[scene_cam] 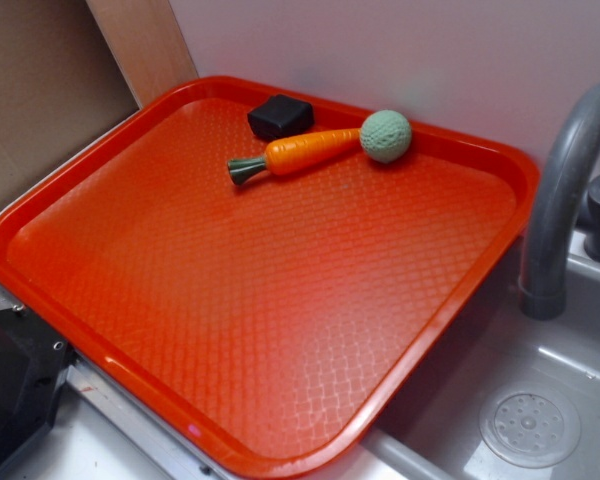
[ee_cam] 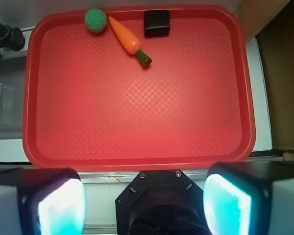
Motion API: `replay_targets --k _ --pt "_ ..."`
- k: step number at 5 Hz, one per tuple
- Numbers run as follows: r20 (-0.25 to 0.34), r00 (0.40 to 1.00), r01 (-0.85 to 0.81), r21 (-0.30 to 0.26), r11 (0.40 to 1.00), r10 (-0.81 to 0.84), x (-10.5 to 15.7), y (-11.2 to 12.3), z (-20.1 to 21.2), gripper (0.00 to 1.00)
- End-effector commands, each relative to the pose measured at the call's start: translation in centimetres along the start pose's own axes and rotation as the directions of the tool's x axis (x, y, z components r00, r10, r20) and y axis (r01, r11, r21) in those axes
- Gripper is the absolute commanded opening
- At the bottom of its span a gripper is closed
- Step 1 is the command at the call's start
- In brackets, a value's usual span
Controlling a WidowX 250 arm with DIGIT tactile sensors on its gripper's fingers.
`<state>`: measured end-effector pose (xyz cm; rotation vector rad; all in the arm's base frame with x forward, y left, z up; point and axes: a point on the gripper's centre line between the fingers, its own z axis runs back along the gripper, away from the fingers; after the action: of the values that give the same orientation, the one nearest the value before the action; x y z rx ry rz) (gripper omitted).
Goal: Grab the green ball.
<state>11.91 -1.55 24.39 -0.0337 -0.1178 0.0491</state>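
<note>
Gripper [ee_cam: 144,196]: seen only in the wrist view, at the near edge of the frame, above the counter edge and short of the tray.
Fingers [ee_cam: 51,205]: spread wide, nothing held between them.
Counter [ee_cam: 264,93]: pale surface on which the tray is carried; a sink is set beside it.
Tray [scene_cam: 480,300]: red, textured, rimmed; the near and middle parts are bare, and all three items are grouped along the far rim.
Carrot [scene_cam: 305,152]: orange toy with a dark green stem, laid flat and slanted; its tip is just beside the ball, contact cannot be told.
Black block [scene_cam: 280,116]: small, set near the far rim, close behind the carrot's stem end.
Green ball [scene_cam: 385,136]: pale knitted sphere, resting on the tray by the far rim, toward the sink-side corner; nothing is laid over it.
Sink [scene_cam: 530,428]: grey basin with a round drain, beside the tray.
Faucet [scene_cam: 565,190]: grey curved spout, risen beside the tray's far corner.
Task progress: judged not begun; the ball is untouched and well apart from the gripper.
Remaining: the tray is to be crossed, a descent made over the ball, the fingers closed on it, and the carrot kept clear.
</note>
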Motion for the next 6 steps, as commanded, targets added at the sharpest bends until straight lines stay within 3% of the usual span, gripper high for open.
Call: replay_targets --k 1,2,3,4,5,6 --pt "0.0 1.0 0.0 0.0 1.0 0.0 0.0 0.0 0.0 1.0" --pt "0.099 0.995 0.027 0.021 0.999 -0.029 4.4 -1.1 -4.8 1.0" --pt "0.238 0.956 0.17 0.027 0.985 -0.172 9.4 -2.8 -7.4 1.0" --pt "0.284 0.932 0.229 0.014 0.973 -0.224 13.9 -3.8 -10.8 1.0" --pt "0.352 0.875 0.341 0.041 0.939 -0.333 17.6 -4.5 -14.2 1.0" --pt "0.361 0.86 0.376 0.028 0.926 -0.36 19.3 -5.2 -16.6 1.0"
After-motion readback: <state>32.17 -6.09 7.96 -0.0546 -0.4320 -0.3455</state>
